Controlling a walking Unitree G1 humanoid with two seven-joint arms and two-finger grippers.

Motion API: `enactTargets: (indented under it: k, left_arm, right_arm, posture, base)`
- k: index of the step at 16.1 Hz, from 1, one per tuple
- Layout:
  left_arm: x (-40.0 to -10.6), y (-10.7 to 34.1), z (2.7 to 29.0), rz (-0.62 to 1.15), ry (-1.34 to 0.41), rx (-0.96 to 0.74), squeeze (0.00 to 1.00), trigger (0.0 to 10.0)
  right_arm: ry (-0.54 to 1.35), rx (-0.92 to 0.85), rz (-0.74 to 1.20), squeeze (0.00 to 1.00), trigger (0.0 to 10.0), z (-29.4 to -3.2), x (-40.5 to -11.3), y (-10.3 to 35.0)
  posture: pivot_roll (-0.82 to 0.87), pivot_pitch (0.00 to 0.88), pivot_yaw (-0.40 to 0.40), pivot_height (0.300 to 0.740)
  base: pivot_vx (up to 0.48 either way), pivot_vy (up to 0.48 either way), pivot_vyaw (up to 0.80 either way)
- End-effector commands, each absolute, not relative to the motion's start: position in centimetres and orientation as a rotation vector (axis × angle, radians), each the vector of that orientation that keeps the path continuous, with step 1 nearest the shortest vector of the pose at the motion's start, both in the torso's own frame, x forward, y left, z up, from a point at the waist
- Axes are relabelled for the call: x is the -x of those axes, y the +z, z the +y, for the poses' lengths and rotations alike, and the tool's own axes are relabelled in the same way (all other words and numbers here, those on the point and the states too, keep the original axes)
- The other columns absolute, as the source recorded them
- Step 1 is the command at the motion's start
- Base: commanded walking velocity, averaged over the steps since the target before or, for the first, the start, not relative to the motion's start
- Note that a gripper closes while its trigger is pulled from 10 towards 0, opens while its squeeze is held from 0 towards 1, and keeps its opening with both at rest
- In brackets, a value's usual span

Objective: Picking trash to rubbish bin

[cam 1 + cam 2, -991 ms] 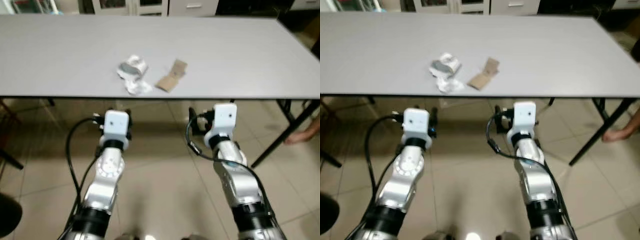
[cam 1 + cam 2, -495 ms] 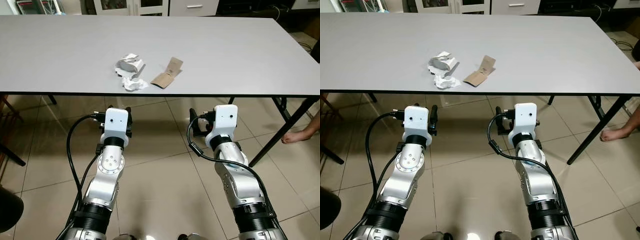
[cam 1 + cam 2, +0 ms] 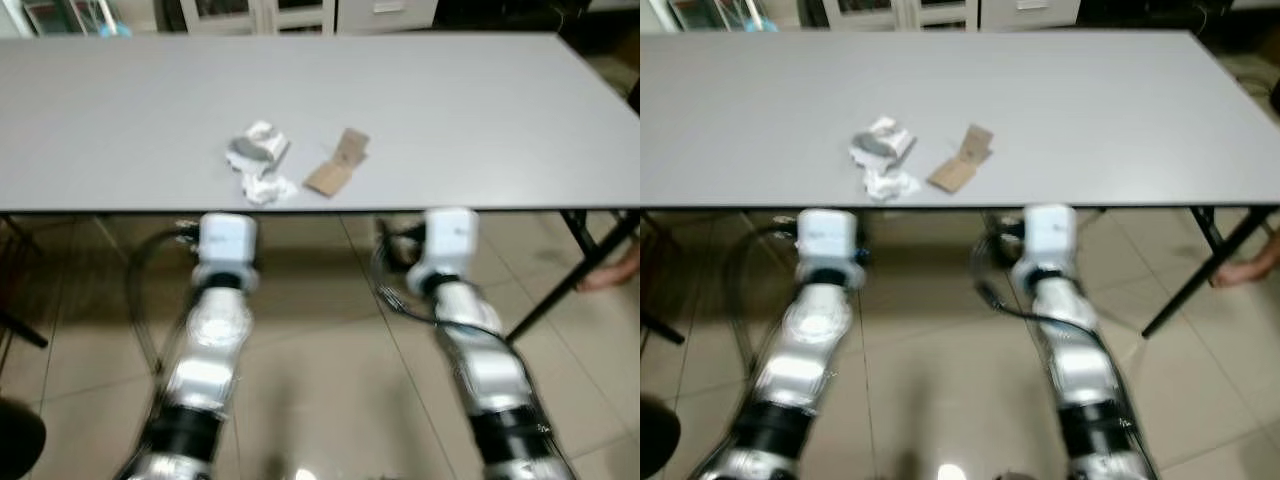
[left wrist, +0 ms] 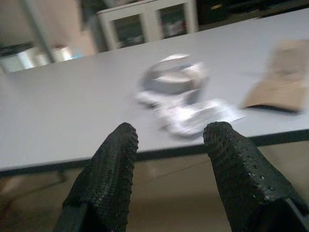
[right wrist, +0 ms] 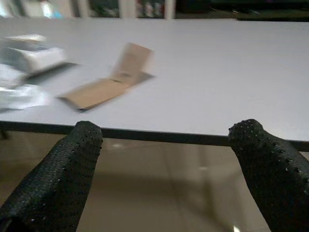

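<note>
Crumpled white wrapper (image 3: 258,163) lies near the bench (image 3: 480,120) front edge, brown card scrap (image 3: 338,164) just beside it, long axis angled away to my right. Left gripper (image 4: 170,140) parted, right gripper (image 5: 169,140) wide, both empty in front of the edge and above table height. I'd move the left forward past the edge, then reach squarely over the wrapper.

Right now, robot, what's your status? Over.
Left gripper and right gripper open, in front of table edge, above table height. Crumpled wrapper and cardboard on table. Nothing in the way.
</note>
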State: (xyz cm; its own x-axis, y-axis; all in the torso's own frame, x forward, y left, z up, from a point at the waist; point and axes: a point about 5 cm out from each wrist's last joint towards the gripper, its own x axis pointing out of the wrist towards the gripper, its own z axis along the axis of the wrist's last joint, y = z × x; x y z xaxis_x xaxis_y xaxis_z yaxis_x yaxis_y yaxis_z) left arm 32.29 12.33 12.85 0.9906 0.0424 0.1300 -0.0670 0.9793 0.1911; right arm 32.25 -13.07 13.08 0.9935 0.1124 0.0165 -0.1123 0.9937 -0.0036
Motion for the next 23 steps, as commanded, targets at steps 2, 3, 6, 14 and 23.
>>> enactTargets:
  k: [2, 3, 6, 14, 23]
  left_arm:
    - [-32.39, 12.58, 13.41, -0.105, 0.090, -0.215, 0.00, 10.0]
    - [-32.40, 12.56, 13.35, -0.105, 0.087, -0.215, 0.00, 10.0]
    - [-32.40, 12.54, 13.27, -0.105, 0.084, -0.215, 0.00, 10.0]
    - [-32.23, 12.38, 13.27, -0.097, 0.082, -0.220, 0.00, 10.0]
    - [-32.16, 12.38, 12.73, -0.108, 0.027, -0.214, 0.00, 10.0]
  right_arm:
    - [0.152, -0.014, -0.023, 0.00, 10.0, -11.87, -32.24, 13.39]
    - [0.155, -0.014, -0.024, 0.00, 10.0, -11.79, -32.23, 13.38]
    - [0.163, -0.014, -0.023, 0.00, 10.0, -11.67, -32.20, 13.35]
    - [0.181, -0.017, -0.014, 0.00, 10.0, -11.34, -32.04, 13.20]
    - [0.187, -0.015, -0.008, 0.00, 10.0, -11.33, -32.13, 13.17]
  posture:
    - [-0.05, 0.116, 0.008, 0.740]
    - [-0.05, 0.113, 0.010, 0.740]
    - [-0.05, 0.110, 0.010, 0.740]
    - [-0.04, 0.125, 0.009, 0.740]
    - [-0.04, 0.131, 0.009, 0.740]
  base:
    - [0.386, 0.000, 0.00]
    - [0.398, 0.000, 0.00]
    - [0.395, 0.000, 0.00]
    - [0.382, 0.000, 0.00]
    - [0.234, 0.000, 0.00]
